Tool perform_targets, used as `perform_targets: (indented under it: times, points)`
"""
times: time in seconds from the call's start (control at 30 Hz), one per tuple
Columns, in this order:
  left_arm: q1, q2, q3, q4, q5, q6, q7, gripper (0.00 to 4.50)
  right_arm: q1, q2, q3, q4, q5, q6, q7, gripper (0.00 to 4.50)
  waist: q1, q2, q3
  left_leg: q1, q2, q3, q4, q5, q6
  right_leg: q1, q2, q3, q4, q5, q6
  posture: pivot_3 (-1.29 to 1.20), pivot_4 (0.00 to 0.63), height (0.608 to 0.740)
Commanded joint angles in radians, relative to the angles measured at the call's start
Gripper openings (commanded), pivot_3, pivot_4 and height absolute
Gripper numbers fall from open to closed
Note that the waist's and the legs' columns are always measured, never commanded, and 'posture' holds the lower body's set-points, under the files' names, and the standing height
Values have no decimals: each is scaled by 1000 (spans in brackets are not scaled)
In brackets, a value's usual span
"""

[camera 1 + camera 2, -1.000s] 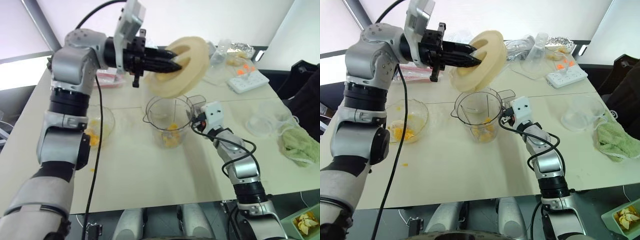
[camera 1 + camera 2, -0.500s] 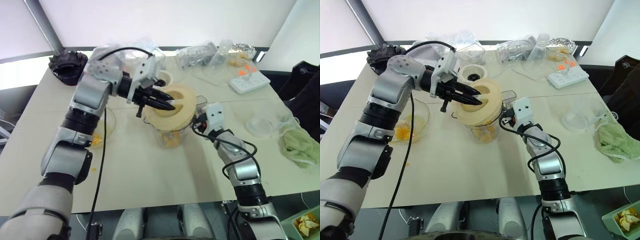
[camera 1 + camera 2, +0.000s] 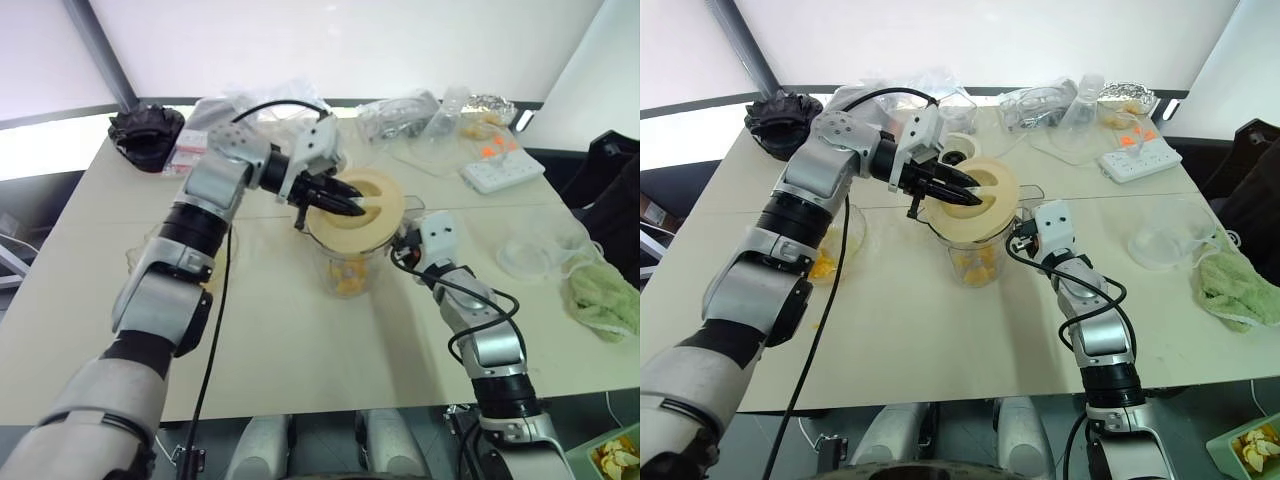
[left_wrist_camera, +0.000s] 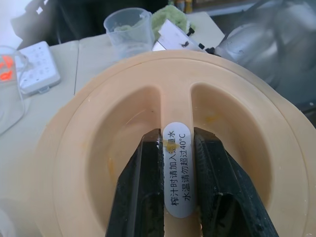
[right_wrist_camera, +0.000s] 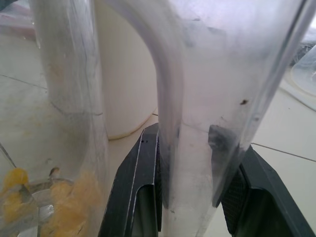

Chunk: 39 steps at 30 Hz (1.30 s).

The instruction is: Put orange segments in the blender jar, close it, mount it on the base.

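Cream plastic, the round lid point(image 3: 983, 190) hung tilted just over the mouth of the tall clear blender jar point(image 3: 974, 258), its centre rib pinched by the left gripper point(image 4: 177, 163), while the right gripper point(image 5: 197, 187) clamped the jar's side handle point(image 5: 190, 128).

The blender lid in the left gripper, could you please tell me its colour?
The lid is cream, with a white label; the left wrist view shows it best.
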State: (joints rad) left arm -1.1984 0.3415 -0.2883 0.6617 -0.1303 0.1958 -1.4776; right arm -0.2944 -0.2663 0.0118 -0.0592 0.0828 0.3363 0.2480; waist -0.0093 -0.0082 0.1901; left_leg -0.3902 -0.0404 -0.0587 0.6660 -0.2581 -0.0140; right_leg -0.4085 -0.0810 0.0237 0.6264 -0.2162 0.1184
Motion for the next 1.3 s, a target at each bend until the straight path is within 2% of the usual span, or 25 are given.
perform_targets:
  times: [0.03, 0.17, 0.33, 0.47, 0.63, 0.83, 0.93, 1.3]
  points:
    - [24, 1, -91, 5, 72, 45, -54, 273, -10, -21, -3, -47, -28, -18, -2, 1022, -1, 1, 0, 0, 0, 0, 0, 0, 0, 0, 0, 0, 0, 0, -1, 0, 150, 740]
    - [38, 27, -119, -67, 70, 97, -126, 273, -9, -20, -5, -48, -29, -20, -8, 1022, -7, 0, -1, 0, 0, -1, 0, 0, 0, 0, 0, 0, 0, 0, 0, 0, 150, 740]
    - [61, 53, -151, -169, 76, 237, -129, 273, -7, -17, -7, -47, -28, -23, -17, 1022, -11, 0, 0, 0, 1, -2, -1, 0, 0, -1, 0, 0, 0, 0, 1, 0, 150, 740]
    - [69, 40, -178, -202, 135, 353, -15, 273, -13, -17, -8, -42, -28, -29, -20, 1022, -11, 0, 0, 0, 1, -2, -2, 0, 1, -1, 0, 0, 0, -1, 1, 0, 150, 740]
    - [69, 5, -196, -172, 219, 533, 201, 273, -18, -19, -8, -37, -32, -36, -23, 1022, -3, 1, -1, 2, 1, -2, -2, 0, 1, 1, 0, 0, 0, -1, 2, 0, 150, 740]
    - [116, 18, -194, -252, 223, 695, 318, 273, -12, -19, -5, -38, -34, -43, -29, 1022, -2, 5, -5, 8, 2, -4, -2, 0, 0, 8, 0, 0, -3, -5, 2, 0, 150, 740]
    - [131, 18, -187, -290, 216, 761, 374, 273, -10, -22, -3, -38, -35, -46, -30, 1022, -2, 6, -6, 16, 3, -5, -4, -1, 0, 17, -1, -1, -8, -6, 3, 0, 150, 740]
    - [122, -26, -118, -304, 164, 973, 538, 273, -25, -27, 4, -15, -42, -61, -29, 1022, 0, 9, -11, 16, 3, -6, -4, -1, 0, 20, -2, -1, -12, -7, 3, 0, 150, 740]
